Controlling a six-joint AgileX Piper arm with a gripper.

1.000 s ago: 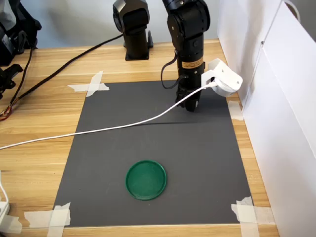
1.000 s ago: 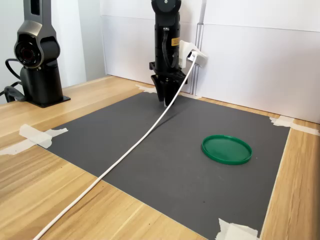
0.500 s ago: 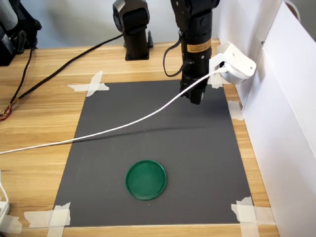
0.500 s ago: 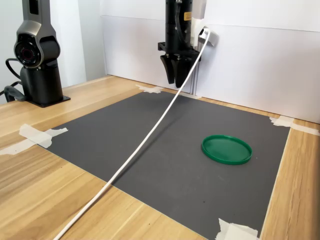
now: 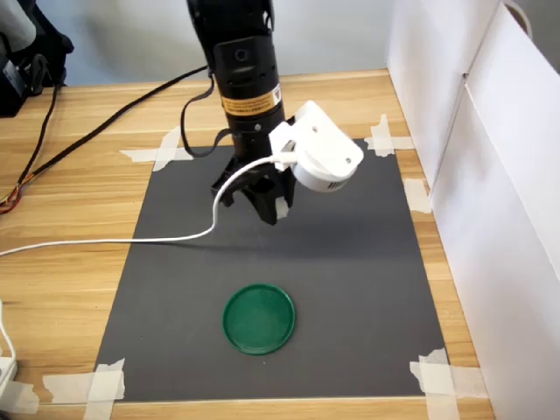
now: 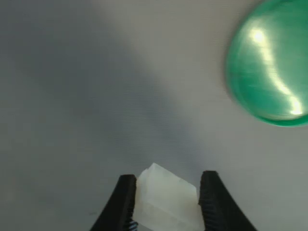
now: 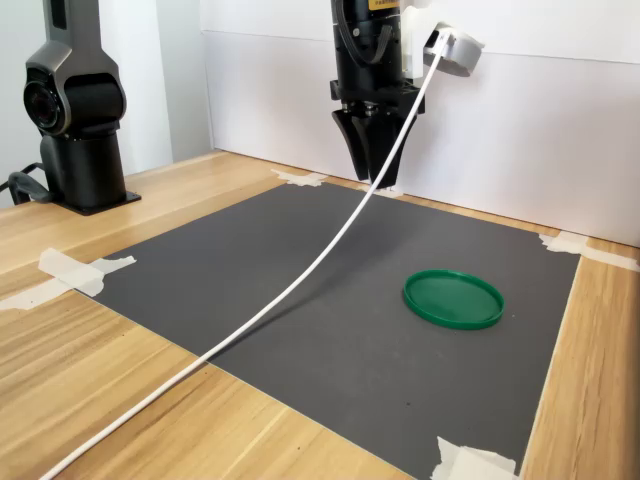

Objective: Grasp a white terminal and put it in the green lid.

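Note:
The white terminal (image 6: 166, 202) shows in the wrist view as a small pale block pinched between the two black fingers. My gripper (image 6: 168, 177) is shut on it and hangs above the dark mat (image 5: 367, 262), tips pointing down (image 5: 267, 210) (image 7: 368, 172). In the second exterior view the fingers hide the terminal. The green lid (image 5: 259, 318) (image 7: 453, 298) lies flat on the mat, nearer the first exterior view's bottom edge than the gripper, with nothing in it. Part of the lid (image 6: 269, 67) also shows in the wrist view, off to one side of the fingers.
A white camera housing (image 5: 319, 160) rides on the wrist, and its white cable (image 5: 131, 238) (image 7: 300, 280) trails across the mat. White wall panels (image 5: 490, 175) stand along the first exterior view's right. A black arm base (image 7: 75, 110) stands off the mat. Tape strips (image 5: 162, 150) hold the mat's corners.
The arm has risen off the mat's far corner and swung toward the first exterior view's left and toward the lid. The cable has gone slack across the mat.

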